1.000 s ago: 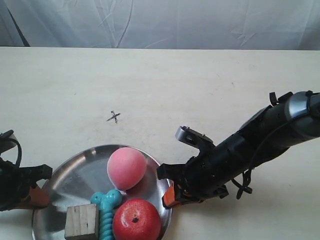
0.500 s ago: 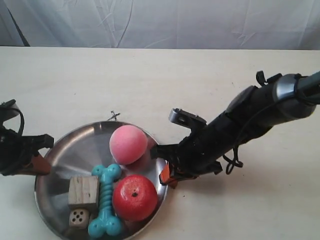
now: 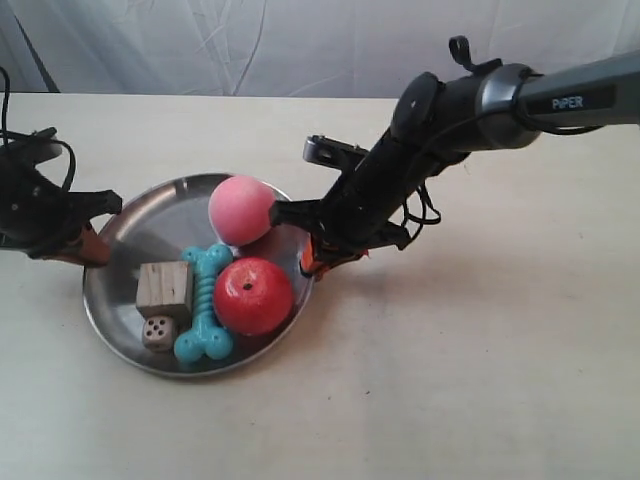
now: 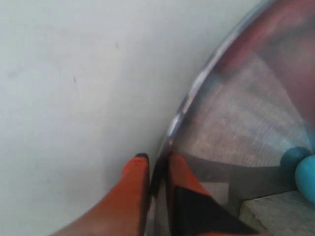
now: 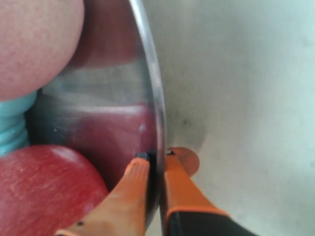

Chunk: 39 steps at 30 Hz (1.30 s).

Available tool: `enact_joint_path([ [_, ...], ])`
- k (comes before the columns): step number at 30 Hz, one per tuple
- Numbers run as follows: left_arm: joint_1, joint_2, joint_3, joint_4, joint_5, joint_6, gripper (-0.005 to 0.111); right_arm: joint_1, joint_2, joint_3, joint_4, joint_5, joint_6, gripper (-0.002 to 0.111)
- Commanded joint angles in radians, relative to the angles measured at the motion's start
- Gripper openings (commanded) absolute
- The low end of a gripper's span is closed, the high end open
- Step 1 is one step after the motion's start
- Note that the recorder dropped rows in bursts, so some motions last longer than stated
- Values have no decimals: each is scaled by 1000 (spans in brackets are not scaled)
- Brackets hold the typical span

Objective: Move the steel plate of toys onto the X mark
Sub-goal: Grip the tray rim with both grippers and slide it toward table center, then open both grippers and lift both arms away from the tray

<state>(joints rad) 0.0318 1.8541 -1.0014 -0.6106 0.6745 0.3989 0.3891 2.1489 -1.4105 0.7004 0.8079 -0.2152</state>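
The steel plate point(image 3: 160, 225) is held at its two opposite edges. My left gripper point(image 3: 92, 250) point(image 4: 155, 162), the arm at the exterior view's left, is shut on the rim point(image 4: 197, 88) near the pale wooden cube point(image 3: 165, 287). My right gripper point(image 3: 310, 262) point(image 5: 156, 156) is shut on the opposite rim point(image 5: 152, 88), between the pink ball point(image 3: 241, 210) and the red apple-like ball point(image 3: 252, 295). The turquoise bone point(image 3: 205, 305) and small die point(image 3: 157, 332) also lie in the plate. The X mark is hidden; the plate covers the spot where it showed earlier.
A white fabric backdrop point(image 3: 300, 45) runs along the far edge of the pale table point(image 3: 480, 350). The right arm's black body point(image 3: 450, 110) stretches in from the exterior view's upper right.
Both arms have carried the plate with its toys away from the near edge, up the exterior view. It now covers the spot where the X mark showed.
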Motion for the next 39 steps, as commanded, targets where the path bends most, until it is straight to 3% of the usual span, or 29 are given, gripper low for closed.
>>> enact_joint_path([
  [1, -6, 90, -135, -121, 7, -37, 0, 9, 93, -175, -58, 109, 63, -1],
  [7, -6, 199, -233, -138, 12, -14, 0, -37, 204, -343, -60, 162, 108, -1],
  [17, -6, 259, -255, -392, 2, 346, 0, -52, 233, -360, -153, 77, 118, -1],
  [20, -6, 259, -255, -374, -6, 349, 7, -52, 233, -360, -180, 59, 118, -1],
  [23, -6, 259, -255, -347, -26, 349, 22, -52, 233, -360, -215, 51, 118, 0],
  [27, -4, 259, -255, -344, -28, 351, 41, -52, 233, -360, -241, 41, 118, 19],
  [30, -4, 259, -255, -335, -26, 351, 45, -52, 228, -360, -258, 43, 118, 42],
  [31, -4, 254, -255, -328, -26, 351, 45, -52, 224, -360, -276, 43, 123, 46],
  [39, 4, 186, -257, -168, -73, 328, 45, -52, 147, -360, -563, 82, 290, 46],
])
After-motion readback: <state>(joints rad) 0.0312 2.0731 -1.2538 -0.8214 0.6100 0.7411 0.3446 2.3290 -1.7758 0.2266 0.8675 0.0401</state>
